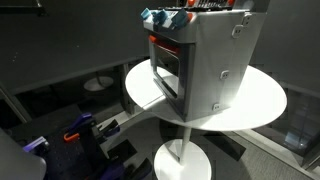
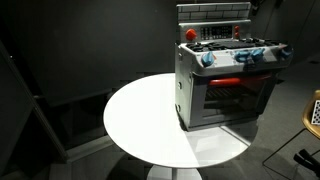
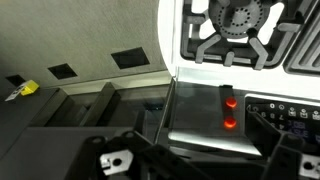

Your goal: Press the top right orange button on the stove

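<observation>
Stove close to rim of round white table, broad surface alongside

Legible text — some digits on the stove's control panel.

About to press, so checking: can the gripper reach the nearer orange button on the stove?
Probably yes: the gripper hangs above the stove, and nothing lies between it and the nearer orange button on the silver panel.

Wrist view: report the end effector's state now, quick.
End effector: open and empty. Only dark parts of it show along the bottom edge of the wrist view, wide apart with nothing between them.
</observation>
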You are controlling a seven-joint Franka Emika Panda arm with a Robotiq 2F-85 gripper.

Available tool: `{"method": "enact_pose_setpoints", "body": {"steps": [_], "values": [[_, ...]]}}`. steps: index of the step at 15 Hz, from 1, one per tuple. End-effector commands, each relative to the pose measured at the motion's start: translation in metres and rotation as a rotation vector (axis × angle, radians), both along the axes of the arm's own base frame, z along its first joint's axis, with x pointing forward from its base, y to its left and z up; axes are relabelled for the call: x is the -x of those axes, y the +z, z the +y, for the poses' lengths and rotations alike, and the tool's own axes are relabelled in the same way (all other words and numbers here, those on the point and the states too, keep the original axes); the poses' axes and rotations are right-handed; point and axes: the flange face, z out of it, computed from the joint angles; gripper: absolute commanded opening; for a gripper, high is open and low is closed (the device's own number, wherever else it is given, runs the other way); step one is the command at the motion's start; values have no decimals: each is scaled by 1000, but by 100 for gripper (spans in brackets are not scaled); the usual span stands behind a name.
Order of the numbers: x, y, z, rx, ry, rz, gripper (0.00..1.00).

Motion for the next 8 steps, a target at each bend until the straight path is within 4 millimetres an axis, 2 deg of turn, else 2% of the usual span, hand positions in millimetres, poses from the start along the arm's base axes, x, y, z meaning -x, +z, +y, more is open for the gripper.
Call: {"method": "enact_pose_setpoints", "body": {"steps": [1,4,8], "values": [[-20,-5,-15,5,-43,-1,100],[-31,-14,-22,-2,-57,15,100],[-46,-22,-22,-15,-54,35,100]]}}
